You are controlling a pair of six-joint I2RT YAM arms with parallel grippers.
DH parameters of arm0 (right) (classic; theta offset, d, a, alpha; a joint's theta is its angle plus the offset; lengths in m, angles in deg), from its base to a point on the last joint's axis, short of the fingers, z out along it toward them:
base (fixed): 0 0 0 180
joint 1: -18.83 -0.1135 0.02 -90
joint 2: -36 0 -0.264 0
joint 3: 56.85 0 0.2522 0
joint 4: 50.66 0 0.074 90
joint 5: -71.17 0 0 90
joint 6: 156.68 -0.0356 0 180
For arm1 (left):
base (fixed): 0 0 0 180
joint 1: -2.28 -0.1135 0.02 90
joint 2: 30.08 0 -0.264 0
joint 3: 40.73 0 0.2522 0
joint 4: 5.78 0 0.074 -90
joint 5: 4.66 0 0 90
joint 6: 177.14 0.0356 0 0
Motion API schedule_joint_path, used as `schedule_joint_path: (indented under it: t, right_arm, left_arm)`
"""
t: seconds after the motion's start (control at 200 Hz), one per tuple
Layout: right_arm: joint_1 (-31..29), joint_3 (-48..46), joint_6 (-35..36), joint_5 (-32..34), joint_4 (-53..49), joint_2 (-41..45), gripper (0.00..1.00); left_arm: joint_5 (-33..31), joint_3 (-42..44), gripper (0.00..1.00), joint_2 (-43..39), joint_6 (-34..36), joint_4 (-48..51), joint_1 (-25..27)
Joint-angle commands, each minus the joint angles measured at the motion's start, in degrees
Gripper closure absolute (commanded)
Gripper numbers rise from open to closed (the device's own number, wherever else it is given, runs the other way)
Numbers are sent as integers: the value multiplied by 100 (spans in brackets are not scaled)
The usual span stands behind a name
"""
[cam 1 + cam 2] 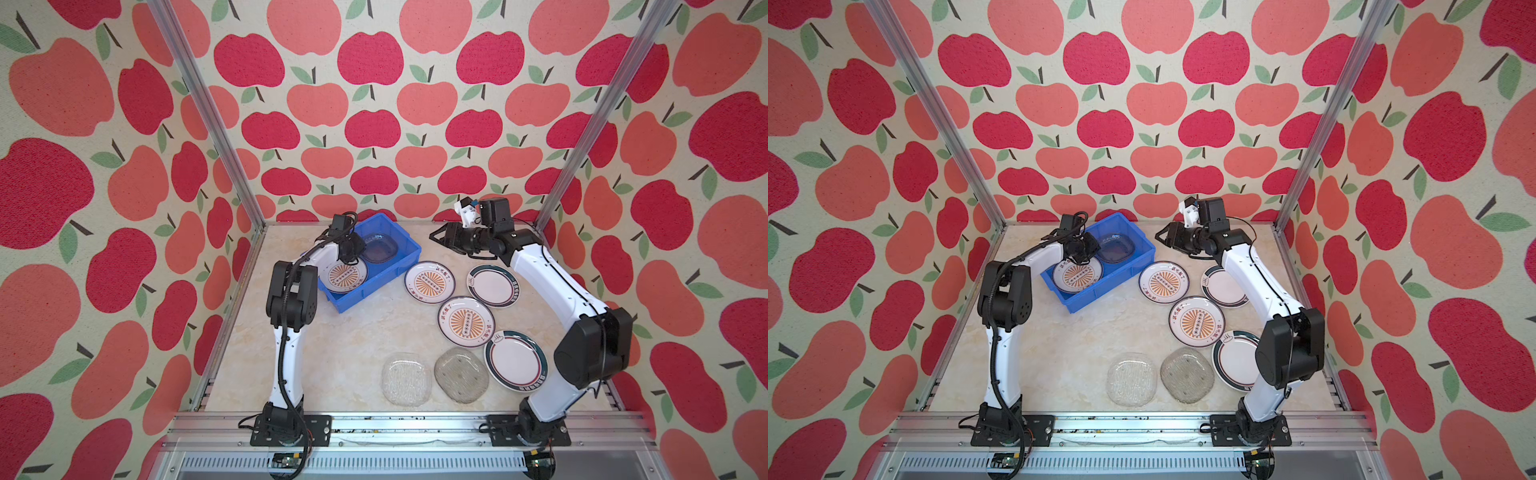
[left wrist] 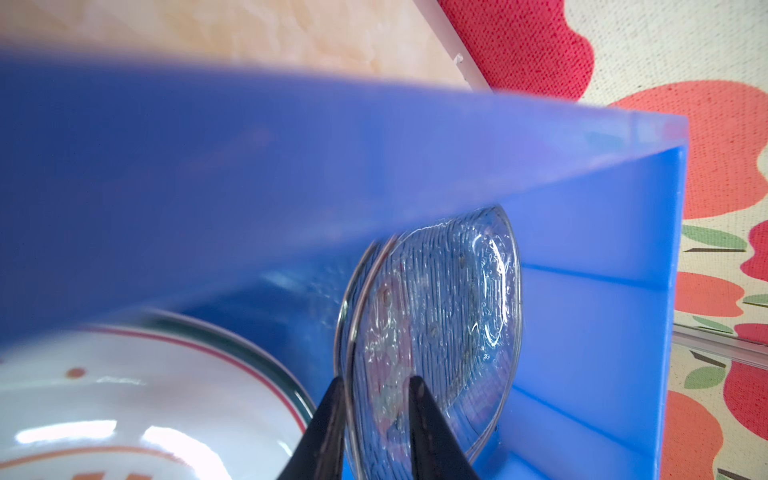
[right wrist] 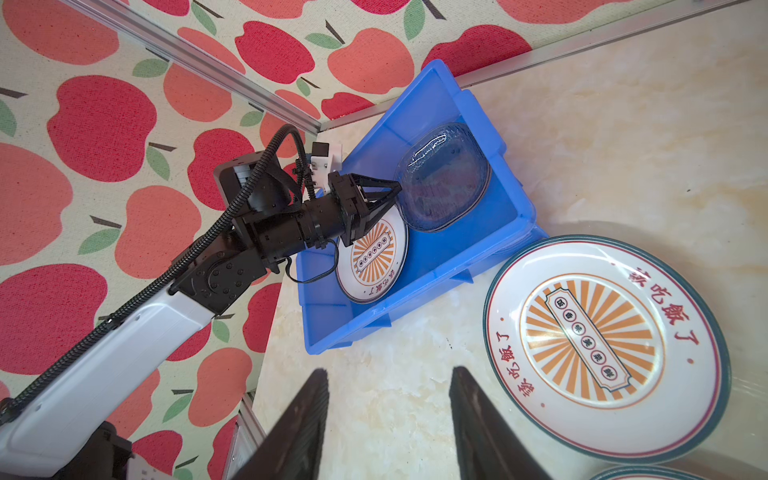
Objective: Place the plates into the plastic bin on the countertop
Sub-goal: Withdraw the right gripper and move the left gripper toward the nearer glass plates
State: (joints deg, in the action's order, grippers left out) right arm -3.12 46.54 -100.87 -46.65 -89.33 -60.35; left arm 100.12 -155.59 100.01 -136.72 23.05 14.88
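The blue plastic bin (image 1: 374,287) (image 1: 1108,286) stands at the back left of the countertop (image 1: 332,345). Inside lie a sunburst plate (image 1: 345,276) (image 3: 374,257) and a clear glass plate (image 1: 380,248) (image 2: 449,311) (image 3: 442,183). My left gripper (image 1: 353,253) (image 2: 376,386) reaches into the bin, open, with its jaws apart either side of the glass plate's rim. My right gripper (image 1: 436,237) (image 3: 388,374) hovers open and empty over bare countertop right of the bin. On the countertop lie two sunburst plates (image 1: 430,282) (image 1: 466,321), two green-rimmed plates (image 1: 493,285) (image 1: 515,359) and two glass plates (image 1: 405,378) (image 1: 461,375).
Apple-patterned walls and aluminium rails (image 1: 232,332) close in the countertop on three sides. The loose plates crowd the right half, some overlapping at their edges. The right arm's elbow (image 1: 594,353) hangs over the near green-rimmed plate.
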Motion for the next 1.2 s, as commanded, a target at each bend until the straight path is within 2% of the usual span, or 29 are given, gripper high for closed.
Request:
schedule_joint_path:
  t: [0.0,0.155,0.31,0.365,0.395,0.405,0.56,0.65,0.705,0.77,0.82,0.94,1.031,1.196]
  right_arm:
    - [25,-6,-43,-93,36,108,49]
    - [-9,6,-4,-95,11,157,49]
    - [-75,61,72,-75,-27,169,49]
    - [-100,105,149,-102,-64,144,50]
    - [-118,124,211,-99,-96,127,49]
    - [-130,125,236,-94,-107,122,49]
    - [-181,-64,609,-10,-308,46,49]
    - [-267,-364,818,14,-485,139,49]
    - [-352,-630,929,15,-535,279,49]
    - [-522,-905,1126,64,-685,479,37]
    - [-686,-1066,1304,208,-929,625,33]
    - [-1080,-1456,1571,529,-1440,930,34]
    - [-1335,-1910,1520,573,-1544,1159,38]
    - [-1632,-2704,1144,499,-1152,1583,51]
  left_arm:
    - [-171,-216,68,-234,181,233,-23]
    - [-246,-386,45,-392,365,380,-34]
    - [-243,-559,33,-635,621,433,-47]
    - [-233,-719,18,-717,820,527,-46]
    - [-216,-819,2,-765,928,586,-41]
    - [-207,-847,0,-789,971,594,-39]
    - [64,-601,1,-1480,1481,386,62]
    - [428,-16,1,-2064,1679,330,154]
    - [732,636,1,-2470,1687,139,189]
    - [1032,1339,1,-3058,1691,-26,238]
    - [1197,1699,1,-3496,1750,124,305]
    - [1489,2249,1,-4446,2312,1110,691]
    - [1075,3027,1,-5293,2451,1407,1310]
    - [271,4393,2,-6431,1935,1842,2282]
